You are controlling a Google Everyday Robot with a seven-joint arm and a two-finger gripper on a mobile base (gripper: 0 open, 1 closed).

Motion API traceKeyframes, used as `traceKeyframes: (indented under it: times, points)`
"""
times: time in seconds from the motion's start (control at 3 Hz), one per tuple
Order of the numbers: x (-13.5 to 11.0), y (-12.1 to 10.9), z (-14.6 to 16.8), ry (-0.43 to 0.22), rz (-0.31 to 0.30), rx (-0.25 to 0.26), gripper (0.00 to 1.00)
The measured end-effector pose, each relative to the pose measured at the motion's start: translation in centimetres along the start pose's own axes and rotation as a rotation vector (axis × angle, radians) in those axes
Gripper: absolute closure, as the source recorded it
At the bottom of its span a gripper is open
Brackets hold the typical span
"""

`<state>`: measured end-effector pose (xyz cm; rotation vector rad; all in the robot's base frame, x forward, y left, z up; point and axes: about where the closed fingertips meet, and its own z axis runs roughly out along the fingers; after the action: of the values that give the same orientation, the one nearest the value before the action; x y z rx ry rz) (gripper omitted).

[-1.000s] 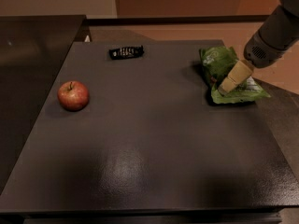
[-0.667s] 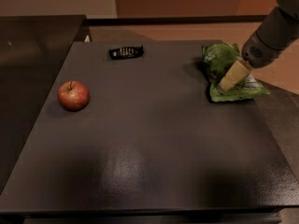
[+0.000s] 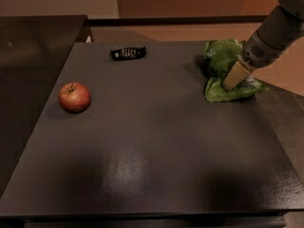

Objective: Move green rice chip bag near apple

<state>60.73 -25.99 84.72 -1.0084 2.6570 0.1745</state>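
The green rice chip bag lies crumpled on the dark table at its far right edge. The gripper comes down from the upper right on a grey arm, and its tan tip rests on the bag's near right part, hiding some of it. The apple, red with yellowish patches and a short stem, sits on the left side of the table, far from the bag.
A small black wrapped snack bar lies near the table's far edge, between apple and bag. A darker counter adjoins the table on the left. The table's right edge runs just past the bag.
The gripper has shifted very slightly to the left on the bag. The bag has bunched up and shifted slightly left; the apple and the black snack bar stay where they were.
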Motion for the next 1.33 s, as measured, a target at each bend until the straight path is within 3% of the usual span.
traceKeyframes:
  times: [0.33, 1.0, 1.33]
  points:
    - [-1.8, 2.1, -0.7, -0.018, -0.086, -0.033, 1.00]
    - [-5.5, 7.6, -2.5, -0.079, -0.259, -0.139, 1.00]
    - [-6.7, 11.1, -2.8, -0.101, -0.335, -0.218, 1.00]
